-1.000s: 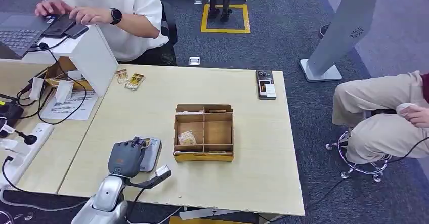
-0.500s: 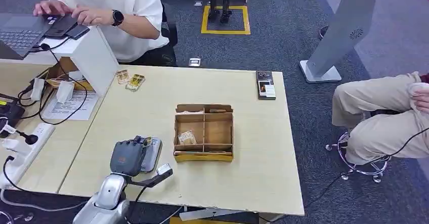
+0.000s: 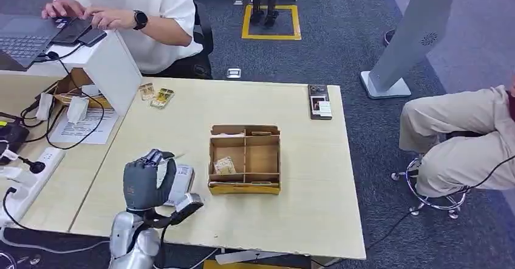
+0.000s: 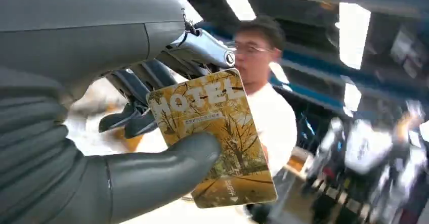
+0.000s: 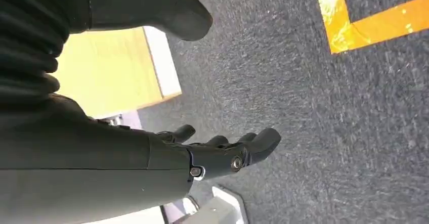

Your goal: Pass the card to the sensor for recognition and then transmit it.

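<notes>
Grey carpet surrounds the pale wooden counter (image 3: 291,178) you are working over, with a person typing at a laptop at its far left and another seated off to the right. Your left robot hand (image 3: 146,181) sits at about 7 o'clock on the counter, raised above the grey sensor (image 3: 181,183), which lies flat just beside it at roughly 3 o'clock. In the left wrist view that robot hand (image 4: 91,133) pinches the card (image 4: 215,135) between the thick thumb and the darker fingers (image 4: 136,100); it is a golden hotel card, its printed face toward the camera and its long axis running out past the thumb tip. So the card is already in the grip, not on the counter, and the left arm is the one nearest the sensor.

Your right robot hand (image 5: 217,150) hangs beside the counter's edge over the carpet, fingers loosely apart and holding nothing.

My reading is that the card has to come flat over the sensor's face for recognition. Beyond the sensor, at 3 o'clock, stands the divided wooden box (image 3: 245,158), well apart from a phone (image 3: 319,101) at the far edge.
</notes>
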Tool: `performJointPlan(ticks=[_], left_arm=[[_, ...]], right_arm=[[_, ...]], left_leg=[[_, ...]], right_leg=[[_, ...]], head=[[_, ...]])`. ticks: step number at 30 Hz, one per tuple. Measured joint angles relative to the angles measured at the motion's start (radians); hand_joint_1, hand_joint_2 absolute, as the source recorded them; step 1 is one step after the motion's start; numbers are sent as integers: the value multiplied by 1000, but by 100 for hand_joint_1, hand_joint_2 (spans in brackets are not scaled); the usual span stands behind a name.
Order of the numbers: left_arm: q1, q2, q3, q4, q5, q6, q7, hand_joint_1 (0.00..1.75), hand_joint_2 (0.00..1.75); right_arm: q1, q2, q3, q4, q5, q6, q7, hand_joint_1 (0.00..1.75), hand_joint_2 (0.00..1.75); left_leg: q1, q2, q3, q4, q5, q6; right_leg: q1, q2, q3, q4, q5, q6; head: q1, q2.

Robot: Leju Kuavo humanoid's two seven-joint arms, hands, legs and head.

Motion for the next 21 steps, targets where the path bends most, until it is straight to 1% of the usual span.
performJointPlan(ticks=[1, 2, 4, 5, 8, 11, 14, 16, 21], left_arm=[[-2, -20, 7, 0, 73, 0, -9, 175, 175], [-6, -28, 6, 0, 158, 0, -2, 175, 175], [-21, -38, -17, -5, 329, -2, 28, 175, 175], [-32, -37, -33, -8, 391, -2, 45, 175, 175], [-71, -27, -104, -14, 538, -11, 95, 175, 175], [-128, -13, -157, -10, 664, -46, 147, 175, 175], [-198, -2, -167, 13, 728, -69, 170, 175, 175], [-242, 5, -169, 49, 759, -78, 183, 175, 175], [-323, 19, -175, 133, 773, -78, 193, 175, 175]], right_arm=[[-1, 1, 0, 0, 0, -1, 0, 0, 175], [-2, 2, 0, 0, 0, -2, 0, 0, 175], [-3, 5, 0, 0, 1, -5, 0, 0, 175], [-2, 5, 0, 0, 2, -6, -1, 0, 175], [-3, 8, 0, 0, 5, -6, -3, 0, 175], [-3, 8, 1, 0, 13, -1, -4, 0, 175], [-4, 8, 2, 1, 20, 1, -4, 0, 175], [-5, 8, 3, 1, 21, 3, -4, 0, 175], [-8, 8, 5, 1, 26, 4, -1, 0, 175]], left_leg=[[0, 0, 0, 0, 0, 0], [0, 0, 0, 0, 0, 0], [0, 1, 0, 0, 0, 0], [0, 0, 0, 0, 0, -1], [0, -1, -1, 0, 1, 0], [0, 0, -1, 0, 2, 0], [0, 0, -1, 0, 2, 1], [0, 0, -1, 0, 2, 1], [0, 0, -1, 0, 2, 1]], right_leg=[[0, 0, 0, 0, 0, 0], [0, 0, 0, 0, 0, 0], [0, 1, -1, 0, 0, 0], [0, 1, 0, 0, 0, 0], [0, -1, 0, 0, 0, 0], [0, 0, -1, 0, 1, 0], [0, 0, -1, 0, 1, 0], [0, 0, -1, 0, 1, 1], [0, 1, -1, 0, 1, 0]], head=[[0, 0], [0, 0], [-1, 0], [-1, 0], [0, 0], [-1, 0], [0, 0], [0, 0], [0, 0]])
